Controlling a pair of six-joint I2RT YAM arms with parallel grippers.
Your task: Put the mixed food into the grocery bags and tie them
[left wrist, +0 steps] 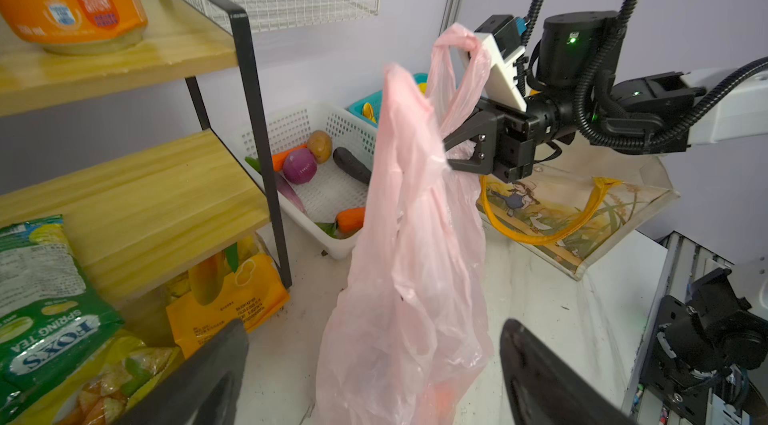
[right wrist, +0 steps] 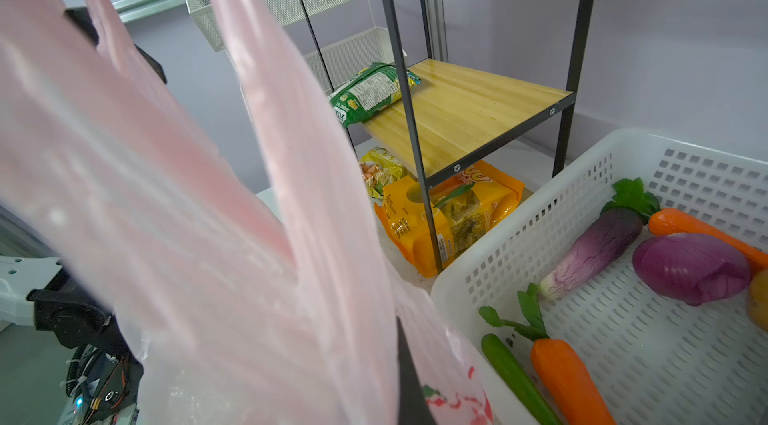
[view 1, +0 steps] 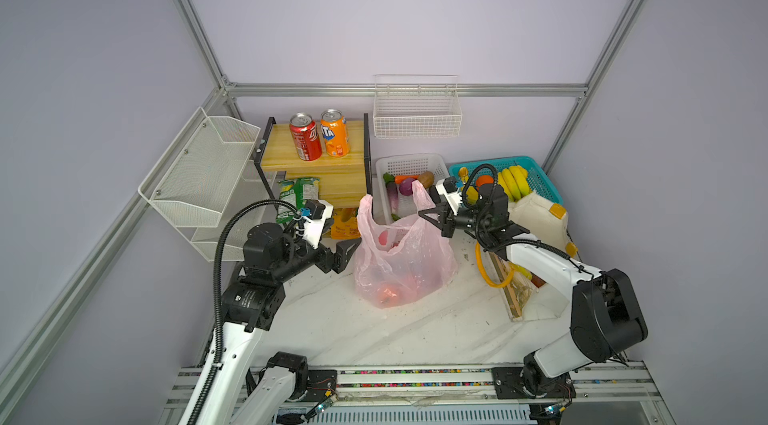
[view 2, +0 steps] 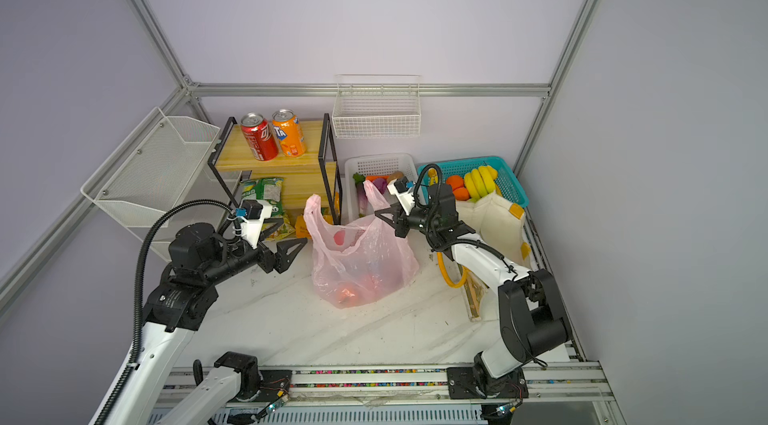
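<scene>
The pink grocery bag (view 1: pixel 401 265) (view 2: pixel 361 265) stands mid-table with reddish food showing through its bottom. My right gripper (view 1: pixel 430 215) (left wrist: pixel 451 153) (right wrist: pixel 401 364) is shut on its right handle, holding it up. Just left of the bag, my left gripper (view 1: pixel 351 248) (left wrist: pixel 374 381) is open and holds nothing; the left handle (view 1: pixel 365 205) stands free. The red soda can (view 1: pixel 305 137) is on the top shelf. A yellow chip packet (left wrist: pixel 226 302) lies under the rack. The purple onion (right wrist: pixel 690 267) and the eggplant (right wrist: pixel 594 250) lie in the white basket (view 1: pixel 409 161). The cream tote (view 1: pixel 536 215) slumps behind my right arm.
An orange soda can (view 1: pixel 334 133) stands beside the red one on the wooden rack (view 1: pixel 332 178); a green snack packet (view 1: pixel 297 196) lies on its lower shelf. Bananas (view 1: pixel 515 182) fill a teal basket. Carrots (right wrist: pixel 569 381) share the white basket. Wire racks hang on the left and back walls.
</scene>
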